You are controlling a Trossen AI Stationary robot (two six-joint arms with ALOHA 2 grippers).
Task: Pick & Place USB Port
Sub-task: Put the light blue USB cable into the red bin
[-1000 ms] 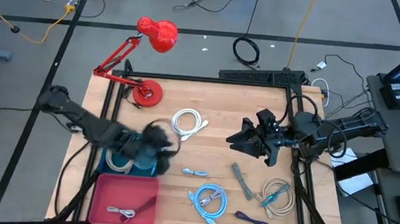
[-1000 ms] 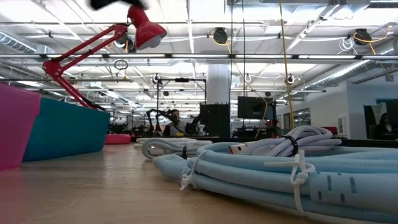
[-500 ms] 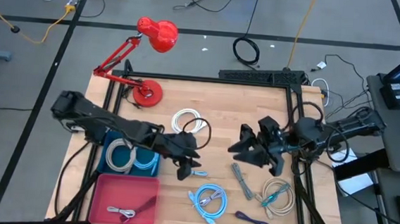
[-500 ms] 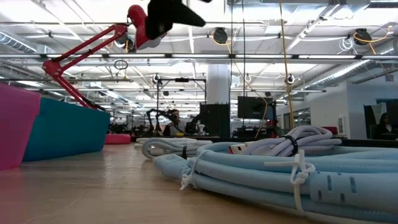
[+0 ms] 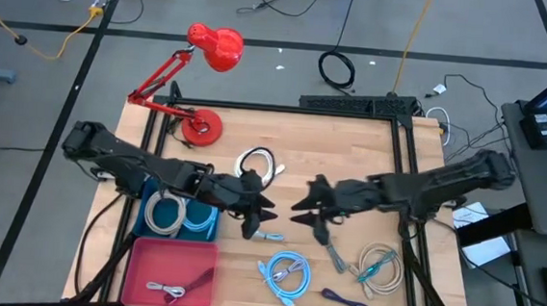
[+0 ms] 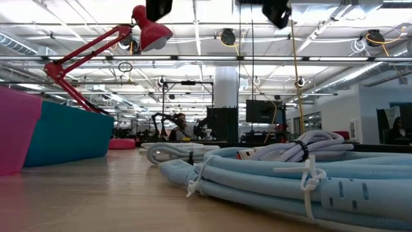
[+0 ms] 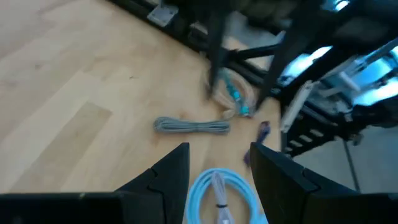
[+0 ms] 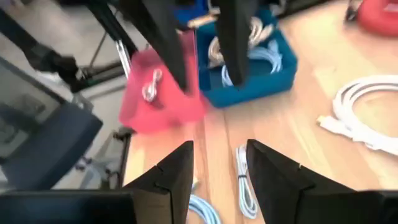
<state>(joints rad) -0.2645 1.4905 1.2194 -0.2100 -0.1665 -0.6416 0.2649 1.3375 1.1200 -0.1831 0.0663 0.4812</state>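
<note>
While two bins sit, seven cables

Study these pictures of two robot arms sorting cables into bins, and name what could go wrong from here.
1. The left claw and right claw, both open and empty, hang close together over the mid table; reaching for the same small white cable could make them collide.
2. Cables lie close: the grey cable sits beside the beige coil, so a grab might snag a neighbour.
3. The blue bin already holds coils, so another cable might spill over.
</note>
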